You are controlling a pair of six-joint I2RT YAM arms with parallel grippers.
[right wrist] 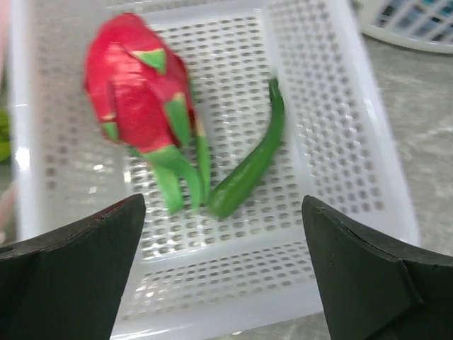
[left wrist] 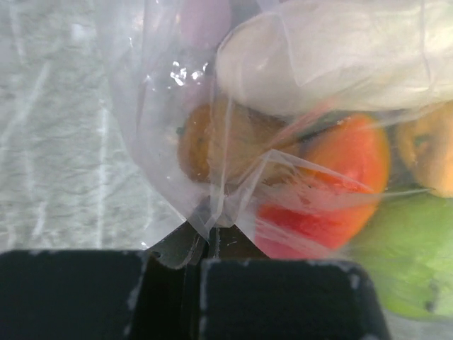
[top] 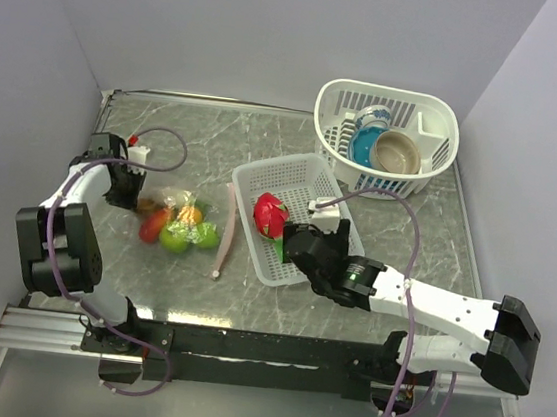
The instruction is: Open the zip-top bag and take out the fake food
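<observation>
From above, the clear bag (top: 171,199) hardly shows, and the fruits (top: 175,229) inside overlap too much to count. The left gripper (left wrist: 207,244) hides the bag's corner, which runs down into the crack between the black fingers (left wrist: 283,297) and out of sight. In that close view a pale piece (left wrist: 333,64) is cut off by the top edge. An orange fruit (left wrist: 428,152) and a blurred green fruit (left wrist: 403,262) are both cut off by the right edge.

At the right wrist, the right gripper (right wrist: 221,212) has its fingers (right wrist: 71,276) cut off by the bottom edge. They hide the near corners of the shallow basket (right wrist: 357,142). The tall basket (right wrist: 410,25) is only a blurred corner. From above, that gripper covers most of the long green vegetable (right wrist: 248,166).
</observation>
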